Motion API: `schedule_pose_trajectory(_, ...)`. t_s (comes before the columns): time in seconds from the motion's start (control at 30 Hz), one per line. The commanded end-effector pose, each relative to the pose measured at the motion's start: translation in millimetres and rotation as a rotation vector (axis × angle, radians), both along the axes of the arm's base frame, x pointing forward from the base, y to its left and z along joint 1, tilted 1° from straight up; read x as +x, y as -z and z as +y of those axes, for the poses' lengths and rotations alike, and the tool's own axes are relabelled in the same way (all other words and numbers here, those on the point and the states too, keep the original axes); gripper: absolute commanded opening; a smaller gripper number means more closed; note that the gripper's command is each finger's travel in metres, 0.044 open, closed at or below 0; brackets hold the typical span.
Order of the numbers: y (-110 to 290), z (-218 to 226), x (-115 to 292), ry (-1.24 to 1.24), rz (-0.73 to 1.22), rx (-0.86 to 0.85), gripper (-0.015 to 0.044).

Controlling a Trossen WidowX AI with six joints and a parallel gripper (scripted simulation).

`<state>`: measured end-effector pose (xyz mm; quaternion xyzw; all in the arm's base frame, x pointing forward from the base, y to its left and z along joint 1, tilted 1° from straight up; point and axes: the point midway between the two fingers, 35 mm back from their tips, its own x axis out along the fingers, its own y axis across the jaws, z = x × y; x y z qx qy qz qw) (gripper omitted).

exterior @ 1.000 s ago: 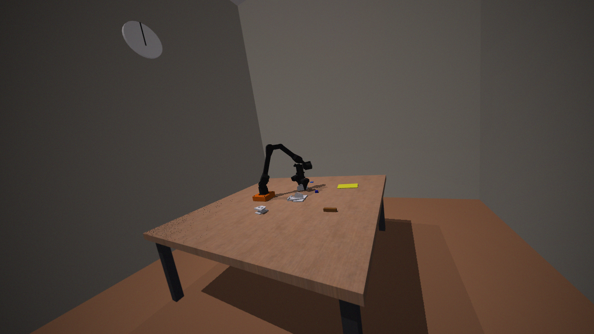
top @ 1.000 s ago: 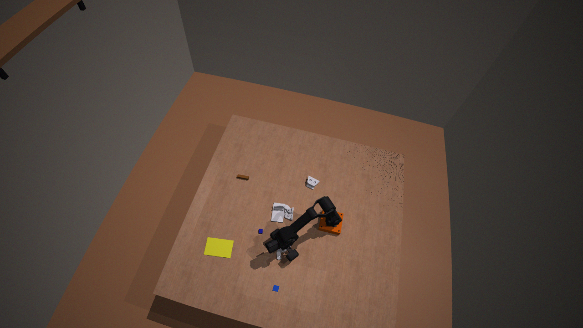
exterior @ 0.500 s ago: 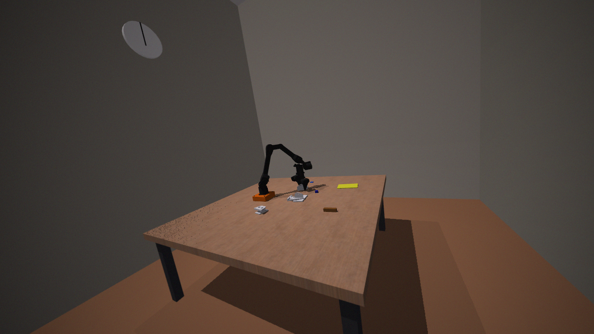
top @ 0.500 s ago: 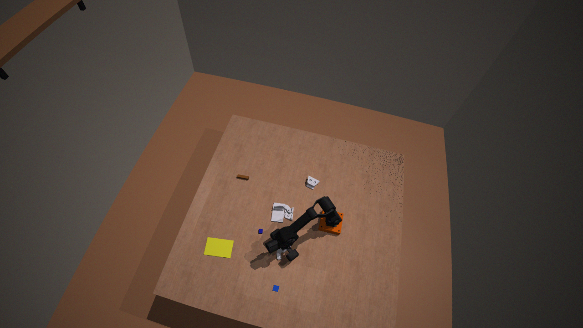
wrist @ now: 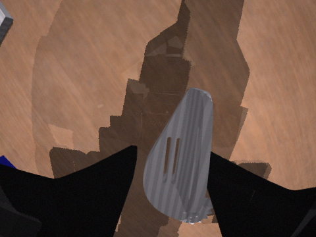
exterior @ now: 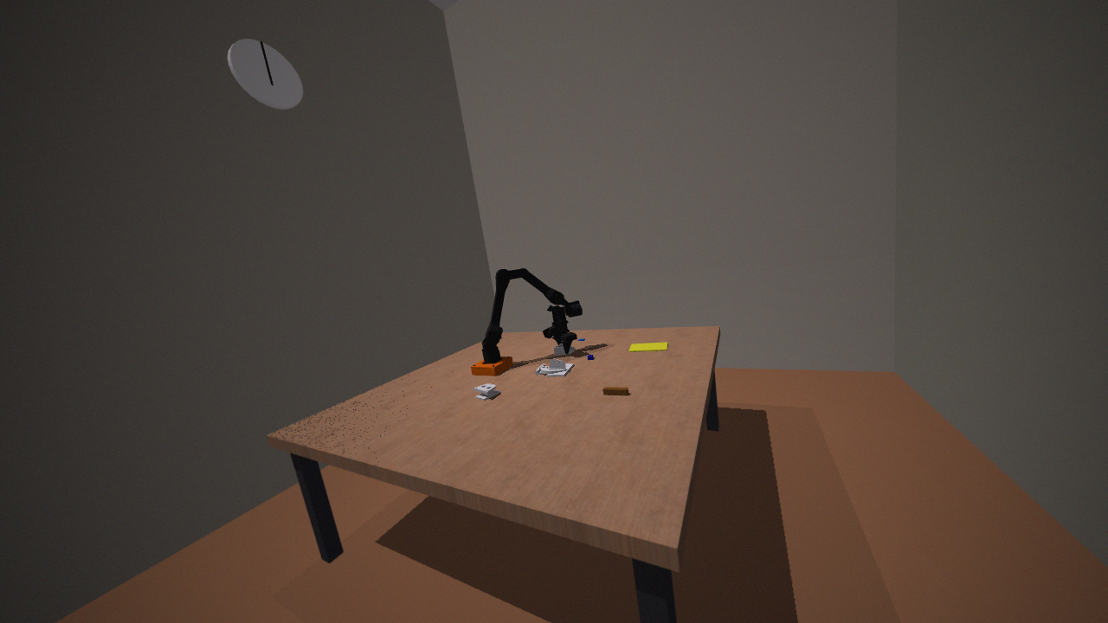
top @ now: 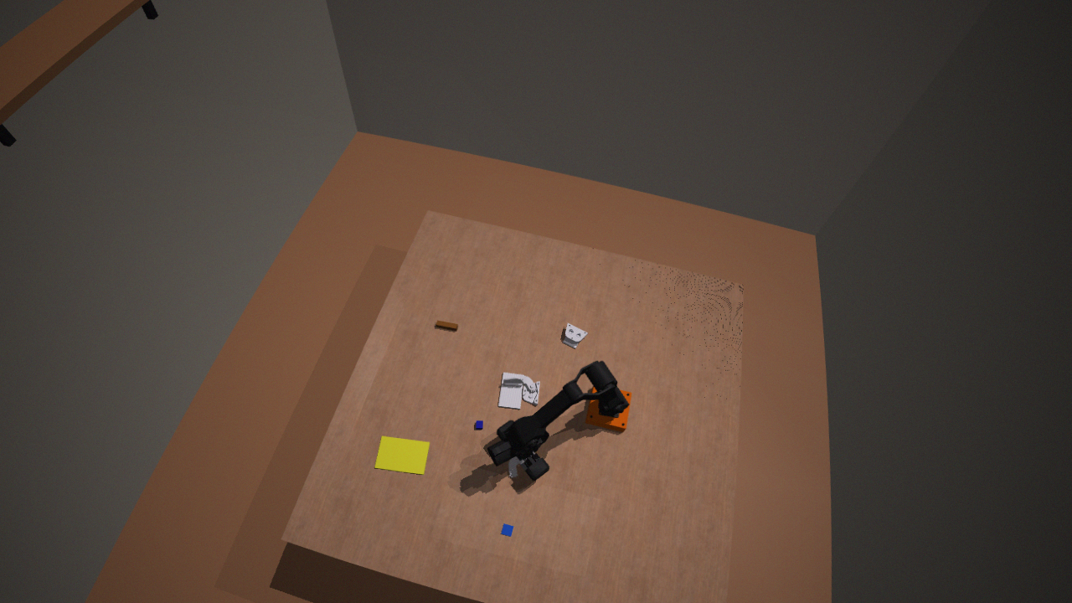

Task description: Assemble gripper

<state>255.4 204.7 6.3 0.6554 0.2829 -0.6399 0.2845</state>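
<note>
A: Grey, ribbed: the toothed piece (top: pixel 513 470) (exterior: pixel 561 350) (wrist: pixel 187 158) lies between the fingers of the gripper (top: pixel 517 463) (exterior: pixel 563 348) (wrist: pixel 170 155). We take it for one of the loose jaws.

B: How do we record the opening?

A: Partly open, about midway, with no grip noted. In the wrist view we see a strip of tabletop (top: pixel 659 480) (exterior: pixel 465 449) (wrist: pixel 283 82) between the left-hand finger (wrist: pixel 99 184) and the piece. The right-hand finger (wrist: pixel 250 197) overlaps its edge in that view; we cannot tell whether they touch.

B: Orientation of the piece?

A: Its narrow end reaches beyond the fingertips and its toothed end sits back between the fingers. We note two slots in its face.

B: And around the jaws?

A: Near them, a white group of parts (top: pixel 510 397) (exterior: pixel 556 369), apart from the grey piece; its joints are too small for us to read. A dark blue cube (top: pixel 478 425) (exterior: pixel 590 356) (wrist: pixel 4 162) is also near. Well apart from the jaws we log a white part with two holes (top: pixel 575 337) (exterior: pixel 486 391), beyond the white group, and a yellow plate (top: pixel 402 455) (exterior: pixel 648 347).
</note>
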Motion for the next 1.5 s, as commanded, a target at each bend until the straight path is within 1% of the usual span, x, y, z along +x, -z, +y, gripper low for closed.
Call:
schedule_pose_trajectory(0.0,0.0,0.0,0.0,0.000,0.000,0.000,0.0138)
schedule_pose_trajectory(0.57,-2.0,0.2,0.2,0.000,0.000,0.000,0.0134)
schedule_pose_trajectory(1.33,-73.6,0.2,-0.9,0.003,0.002,0.004,0.0134)
schedule_pose_trajectory(1.47,-78.3,-0.2,-1.5,0.003,0.002,0.004,0.0134)
